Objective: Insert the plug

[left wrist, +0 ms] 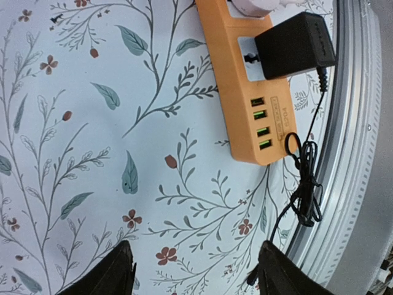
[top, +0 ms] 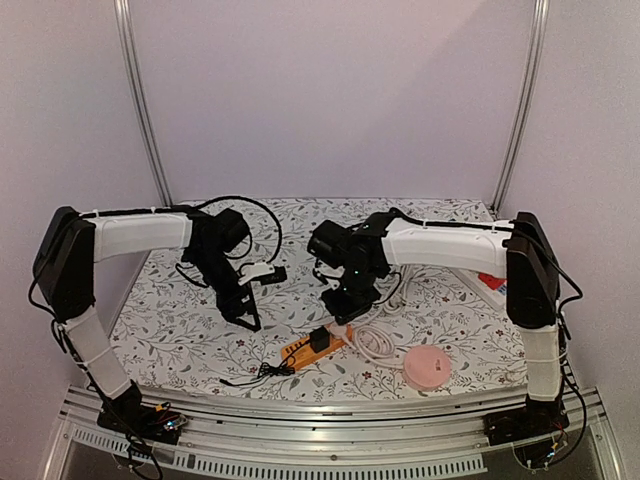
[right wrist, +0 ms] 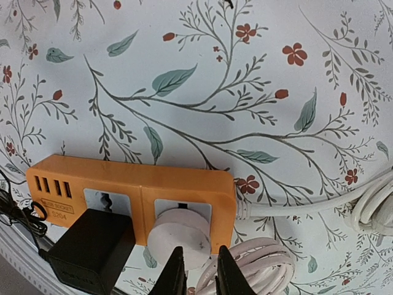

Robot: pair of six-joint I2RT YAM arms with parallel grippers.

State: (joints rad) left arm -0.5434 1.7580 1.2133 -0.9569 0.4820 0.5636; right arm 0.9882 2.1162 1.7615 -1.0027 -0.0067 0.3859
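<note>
Overhead, the orange power strip point(top: 297, 352) lies on the floral tablecloth point(top: 180, 320) near the front edge, between the two arms. Its long axis runs roughly left to right and is slightly skewed, with the right end a little farther back. That view is too coarse to resolve the sockets. It does show a pink round disc point(top: 430, 367) to the strip's right and the left gripper point(top: 248, 318) well apart from the strip. Right wrist view gives the detail: the pale round plug point(right wrist: 183, 236) sits in the socket nearest the cable end, flat round back facing up at the camera. Its pins are hidden, so seating depth cannot be told. A black adapter point(right wrist: 92, 249) occupies the neighbouring socket, the USB ports point(right wrist: 52, 184) are at the far end, and a white cable point(right wrist: 307, 206) leaves the opposite end. Right gripper point(right wrist: 199, 273) slightly open, nothing between its fingers, tips just beside the plug's rim; contact cannot be told. Left wrist view shows a thin black cord point(left wrist: 305, 178) bundled beside the aluminium rail point(left wrist: 356, 153). There the left gripper's fingers point(left wrist: 116, 273) stand released wide over bare cloth, grasping nothing, strip ahead of them.
</note>
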